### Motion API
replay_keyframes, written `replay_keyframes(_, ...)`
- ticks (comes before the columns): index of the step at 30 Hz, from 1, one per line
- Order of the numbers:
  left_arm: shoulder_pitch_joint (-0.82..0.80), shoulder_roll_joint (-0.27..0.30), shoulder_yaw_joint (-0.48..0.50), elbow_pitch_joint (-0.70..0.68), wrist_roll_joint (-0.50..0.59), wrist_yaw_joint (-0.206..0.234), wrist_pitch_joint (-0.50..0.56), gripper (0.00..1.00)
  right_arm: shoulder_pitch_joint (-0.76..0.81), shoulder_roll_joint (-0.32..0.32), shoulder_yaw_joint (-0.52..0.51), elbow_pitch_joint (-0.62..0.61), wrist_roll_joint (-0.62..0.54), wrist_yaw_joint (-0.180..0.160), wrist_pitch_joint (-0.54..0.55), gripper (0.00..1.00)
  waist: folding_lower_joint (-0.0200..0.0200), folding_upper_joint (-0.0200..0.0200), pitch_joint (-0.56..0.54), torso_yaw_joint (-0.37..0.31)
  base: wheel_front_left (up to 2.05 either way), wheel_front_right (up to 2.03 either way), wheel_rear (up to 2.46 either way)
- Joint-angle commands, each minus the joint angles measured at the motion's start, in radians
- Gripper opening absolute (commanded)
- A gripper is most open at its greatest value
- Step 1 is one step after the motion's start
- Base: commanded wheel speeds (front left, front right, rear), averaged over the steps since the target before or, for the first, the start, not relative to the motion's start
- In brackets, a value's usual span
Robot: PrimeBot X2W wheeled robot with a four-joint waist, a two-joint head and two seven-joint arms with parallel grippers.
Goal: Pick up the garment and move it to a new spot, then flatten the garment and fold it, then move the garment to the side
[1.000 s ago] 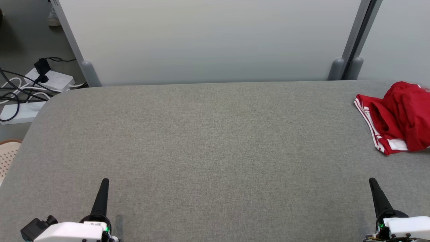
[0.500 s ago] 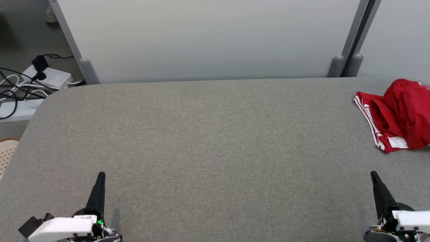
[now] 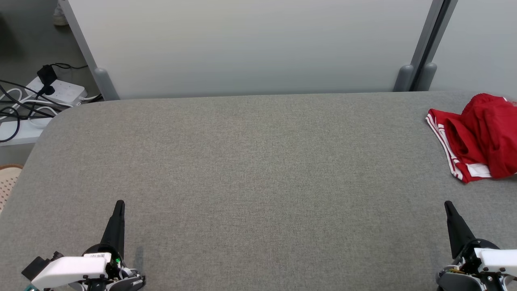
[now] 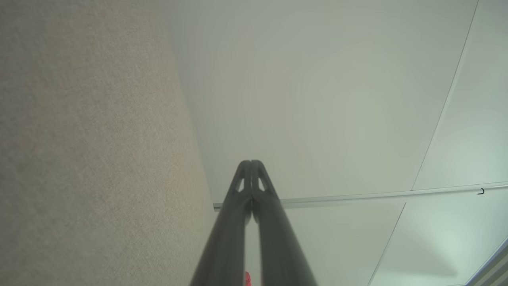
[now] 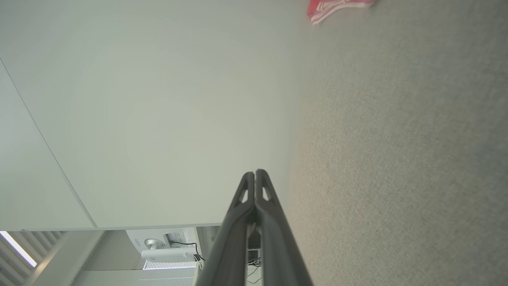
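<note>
Right hand (image 3: 447, 206) closed; garment (image 3: 480, 137) beyond it, apart.

The red garment (image 3: 480, 137), white-striped at the hem, lies crumpled at the far right of the grey bench (image 3: 258, 169), cut off by the frame edge. The left gripper (image 3: 118, 206) sits at the near left and the right gripper (image 3: 448, 208) at the near right, each with fingers pressed together, well apart from the cloth. A white partition (image 3: 250, 48) stands behind, with a power strip (image 3: 60, 91) on the floor at left.
</note>
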Motion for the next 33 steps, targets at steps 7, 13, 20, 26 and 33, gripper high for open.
replay_keyframes(7, -0.054, 0.008, 0.034, -0.023, -0.003, -0.008, 0.004, 0.00, -0.044, -0.013, 0.016, -0.027, 0.003, 0.005, 0.010, 0.00, 0.0000, 0.0000, 0.000, 0.000, 0.00, 0.00, 0.00)
replay_keyframes(13, -0.054, 0.008, 0.034, -0.023, -0.003, -0.008, 0.004, 0.00, -0.044, -0.012, 0.016, -0.027, 0.003, 0.005, 0.010, 0.00, 0.0000, 0.0000, 0.000, 0.000, 0.00, 0.00, 0.00)
replay_keyframes(20, -0.054, 0.008, 0.034, -0.023, -0.003, -0.008, 0.004, 0.00, -0.044, -0.012, 0.015, -0.027, 0.002, 0.005, 0.011, 0.00, 0.0000, 0.0000, 0.000, 0.000, 0.00, 0.00, 0.00)
replay_keyframes(26, -0.054, 0.008, 0.034, -0.023, -0.003, -0.008, 0.004, 0.00, -0.044, -0.011, 0.014, -0.027, 0.001, 0.005, 0.012, 0.00, 0.0000, 0.0000, 0.000, 0.000, 0.00, 0.00, 0.00)
replay_keyframes(33, -0.054, 0.008, 0.034, -0.023, -0.003, -0.008, 0.004, 0.00, -0.044, -0.011, 0.014, -0.027, 0.001, 0.005, 0.012, 0.00, 0.0000, 0.0000, 0.000, 0.000, 0.00, 0.00, 0.00)
